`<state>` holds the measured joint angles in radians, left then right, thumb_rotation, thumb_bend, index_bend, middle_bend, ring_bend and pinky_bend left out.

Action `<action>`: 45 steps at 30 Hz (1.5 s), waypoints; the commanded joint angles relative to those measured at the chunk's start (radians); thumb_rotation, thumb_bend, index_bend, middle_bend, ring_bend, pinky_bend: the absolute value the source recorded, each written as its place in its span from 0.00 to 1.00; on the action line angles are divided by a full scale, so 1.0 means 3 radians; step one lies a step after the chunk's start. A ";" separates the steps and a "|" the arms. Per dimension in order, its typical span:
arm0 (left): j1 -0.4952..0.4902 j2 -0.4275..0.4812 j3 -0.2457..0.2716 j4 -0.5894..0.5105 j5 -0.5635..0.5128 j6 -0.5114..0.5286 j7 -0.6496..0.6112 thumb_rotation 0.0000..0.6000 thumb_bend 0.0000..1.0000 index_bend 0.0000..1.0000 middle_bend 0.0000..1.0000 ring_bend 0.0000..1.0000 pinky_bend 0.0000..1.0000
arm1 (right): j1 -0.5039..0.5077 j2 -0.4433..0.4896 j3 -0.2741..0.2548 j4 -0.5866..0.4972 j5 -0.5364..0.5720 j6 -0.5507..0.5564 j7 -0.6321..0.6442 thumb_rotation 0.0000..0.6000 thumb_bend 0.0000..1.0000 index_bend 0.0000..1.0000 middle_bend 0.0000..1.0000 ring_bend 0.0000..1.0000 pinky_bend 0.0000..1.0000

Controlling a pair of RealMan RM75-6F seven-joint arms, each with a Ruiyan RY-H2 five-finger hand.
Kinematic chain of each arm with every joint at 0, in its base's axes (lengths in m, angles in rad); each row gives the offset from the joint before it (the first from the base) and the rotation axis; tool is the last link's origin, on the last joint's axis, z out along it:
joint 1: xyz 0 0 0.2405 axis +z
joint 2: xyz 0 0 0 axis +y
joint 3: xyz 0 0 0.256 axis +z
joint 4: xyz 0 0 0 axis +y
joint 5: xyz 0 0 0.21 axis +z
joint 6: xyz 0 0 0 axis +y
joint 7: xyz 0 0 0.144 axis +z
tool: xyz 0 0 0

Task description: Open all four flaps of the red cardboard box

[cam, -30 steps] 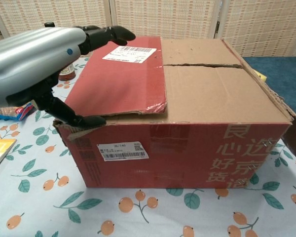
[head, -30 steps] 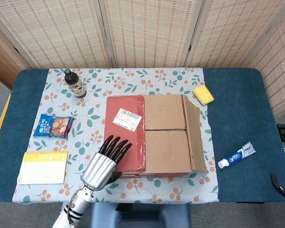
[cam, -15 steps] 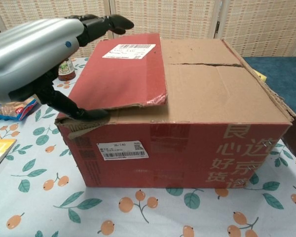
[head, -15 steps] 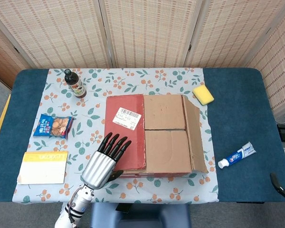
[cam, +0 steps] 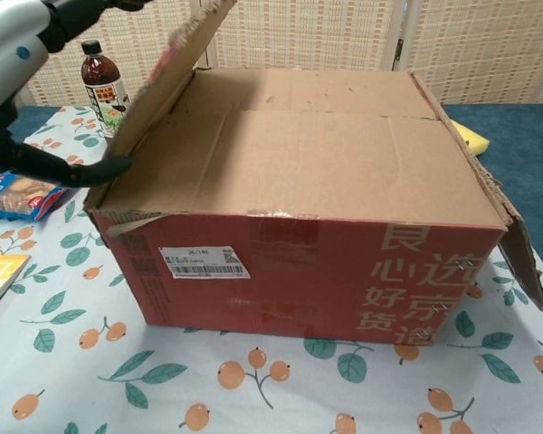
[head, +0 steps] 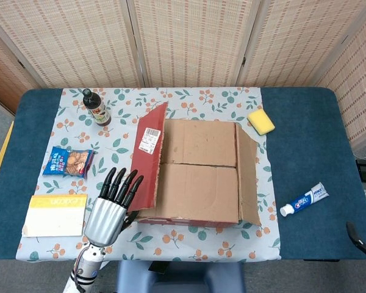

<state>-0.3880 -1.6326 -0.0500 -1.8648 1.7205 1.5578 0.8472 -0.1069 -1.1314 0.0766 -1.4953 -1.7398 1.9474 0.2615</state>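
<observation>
A red cardboard box [head: 198, 171] sits at the centre of a flowered tablecloth [head: 189, 101] on a blue table [head: 305, 122]. Its left flap [head: 149, 155] is raised, standing nearly upright and leaning a little inward, red outer face with a white shipping label [head: 151, 139] turned to the left. Two brown inner flaps [cam: 299, 145] lie flat across the opening and meet along a seam running left to right. The right flap [head: 249, 174] hangs down over the box's right side.

At about eight o'clock from the box, the left hand [head: 110, 204] has its dark fingers [head: 123, 186] stretched out side by side along the red face of the raised flap. In the chest view its thumb [cam: 68, 167] reaches under the flap at the near left corner, so the flap sits between thumb and fingers. Only a dark tip shows at the far right edge of the head view, at about four o'clock; whether the right hand is released or clenched cannot be told.

At eleven o'clock stands a dark sauce bottle [head: 96, 108]. At nine o'clock lies a blue snack packet [head: 69, 162], and at eight o'clock a yellow book [head: 56, 215]. A yellow sponge [head: 260, 121] lies at two o'clock, a toothpaste tube [head: 304, 199] at four o'clock. Woven screens [head: 189, 39] stand behind the table.
</observation>
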 commanded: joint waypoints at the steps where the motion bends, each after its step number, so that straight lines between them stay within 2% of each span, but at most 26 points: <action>1: 0.0085 -0.0018 -0.0024 0.0099 0.0119 0.0136 0.0013 1.00 0.29 0.00 0.11 0.01 0.00 | 0.0002 -0.0002 0.0000 -0.0004 -0.0001 -0.0005 -0.0008 1.00 0.39 0.00 0.00 0.00 0.00; 12: 0.0212 0.0045 -0.0161 0.0119 0.0255 0.0294 -0.0089 1.00 0.29 0.00 0.10 0.00 0.00 | 0.0014 -0.0002 -0.0004 -0.0024 0.0002 -0.0041 -0.0045 1.00 0.39 0.00 0.00 0.00 0.00; 27: 0.0350 0.0165 -0.0312 0.0088 0.0253 0.0353 -0.0164 1.00 0.29 0.00 0.08 0.00 0.00 | 0.0018 -0.0001 -0.0006 -0.0033 0.0000 -0.0051 -0.0057 1.00 0.39 0.00 0.00 0.00 0.00; 32: 0.0460 0.0364 -0.0240 -0.0058 0.0057 0.0270 -0.0236 1.00 0.29 0.00 0.08 0.00 0.00 | 0.0014 -0.0001 -0.0011 -0.0027 -0.0010 -0.0046 -0.0072 1.00 0.39 0.00 0.00 0.00 0.00; 37: 0.0574 0.0829 -0.0073 -0.0228 -0.0255 0.0080 -0.0760 1.00 0.29 0.00 0.08 0.00 0.00 | 0.0045 -0.0007 -0.0034 -0.0054 -0.0021 -0.0149 -0.0197 1.00 0.39 0.00 0.00 0.00 0.00; 42: 0.0674 0.1134 0.0042 0.0164 -0.0266 0.0114 -0.1649 1.00 0.29 0.00 0.08 0.00 0.00 | 0.0229 -0.0080 -0.0005 -0.0121 -0.0077 -0.0408 -0.0404 1.00 0.39 0.00 0.00 0.00 0.00; 45: 0.0727 0.1219 0.0071 0.0389 -0.0307 0.0138 -0.1958 1.00 0.29 0.00 0.08 0.00 0.00 | 0.0421 -0.0102 0.0040 -0.0257 -0.0193 -0.0608 -0.0558 1.00 0.39 0.00 0.00 0.00 0.00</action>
<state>-0.1994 -1.3285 -0.0558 -1.8346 1.6505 1.5974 0.3868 -0.0148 -1.1538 0.0786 -1.5459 -1.7753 1.7997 0.1239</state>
